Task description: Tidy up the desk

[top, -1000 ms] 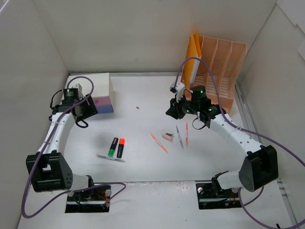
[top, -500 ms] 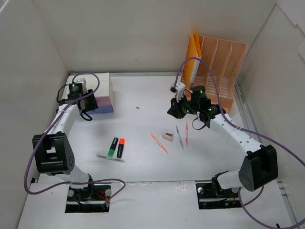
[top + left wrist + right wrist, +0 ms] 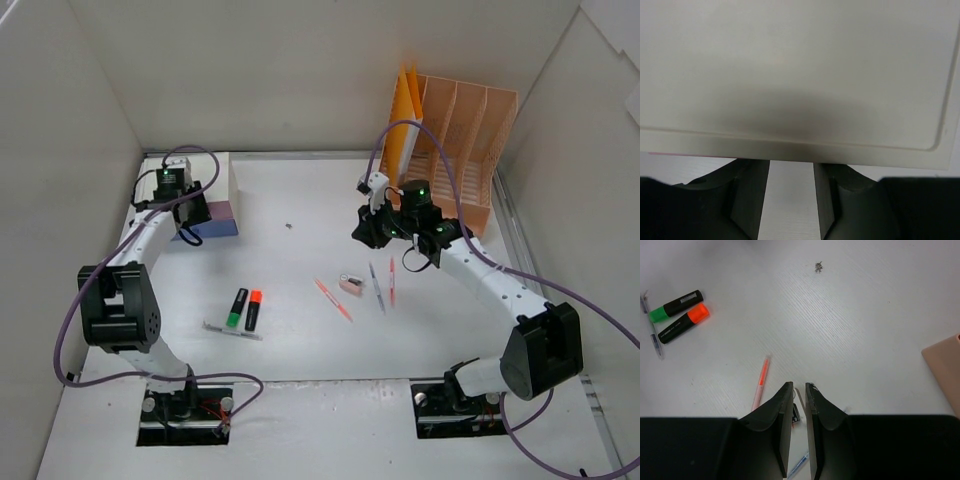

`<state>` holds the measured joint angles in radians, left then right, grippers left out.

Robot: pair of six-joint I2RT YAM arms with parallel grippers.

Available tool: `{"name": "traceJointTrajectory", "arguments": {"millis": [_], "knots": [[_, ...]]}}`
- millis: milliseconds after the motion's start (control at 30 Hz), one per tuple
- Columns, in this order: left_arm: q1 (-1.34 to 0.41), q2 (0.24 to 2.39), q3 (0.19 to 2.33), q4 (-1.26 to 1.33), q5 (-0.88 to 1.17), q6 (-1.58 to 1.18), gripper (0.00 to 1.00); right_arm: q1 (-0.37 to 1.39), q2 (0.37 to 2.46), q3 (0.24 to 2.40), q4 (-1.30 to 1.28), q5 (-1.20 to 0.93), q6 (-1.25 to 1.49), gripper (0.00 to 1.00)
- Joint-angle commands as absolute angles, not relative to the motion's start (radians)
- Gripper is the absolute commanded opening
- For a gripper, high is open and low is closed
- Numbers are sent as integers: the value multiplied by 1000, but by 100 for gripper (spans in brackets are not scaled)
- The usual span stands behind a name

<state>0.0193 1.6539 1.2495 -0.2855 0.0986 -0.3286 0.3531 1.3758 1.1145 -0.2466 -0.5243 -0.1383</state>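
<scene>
The left claw [image 3: 791, 167] stands released, its fingers parted with nothing between them. Its tips are close against the white drawer box [image 3: 222, 190] at about ten o'clock on the tabletop [image 3: 300, 190]. I judge it is placed there to work on the box, though whether to push it or pull a drawer cannot be told.

The right claw [image 3: 799, 390] is clenched almost to a slit and empty. It hangs over the loose stationery at roughly two o'clock from the middle, likely lining up a pick. An orange pen [image 3: 760, 382] lies just beside its tips. Farther out, toward eight o'clock on the tabletop, a green highlighter [image 3: 237, 307] and an orange highlighter [image 3: 253, 310] lie side by side. The peach file rack [image 3: 460, 150] stands in the far corner at one o'clock. The white tabletop spreads under both arms, walled by pale panels.
</scene>
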Motion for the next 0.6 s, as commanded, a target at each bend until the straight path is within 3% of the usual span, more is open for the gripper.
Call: {"name": "traceJointTrajectory", "arguments": {"millis": [0, 200, 233, 267, 300, 367, 567], "knots": [[12, 1644, 1302, -232, 60, -333, 35, 353, 1382, 1157, -201, -517, -159, 14], [12, 1647, 1289, -213, 63, -336, 27, 351, 1385, 1155, -201, -518, -164, 14], [3, 1640, 1284, -210, 63, -336, 17, 356, 1387, 1155, -201, -517, -164, 14], [3, 1634, 1272, -206, 64, -336, 15, 353, 1385, 1155, -201, -515, -164, 14], [-6, 1617, 1260, -198, 66, -336, 6, 353, 1382, 1151, -202, -515, -166, 14], [-15, 1597, 1226, -187, 63, -334, 0, 356, 1379, 1146, -204, -515, -169, 14], [-48, 1480, 1083, -152, 63, -345, 0, 357, 1370, 1121, -201, -515, -179, 16]]}}
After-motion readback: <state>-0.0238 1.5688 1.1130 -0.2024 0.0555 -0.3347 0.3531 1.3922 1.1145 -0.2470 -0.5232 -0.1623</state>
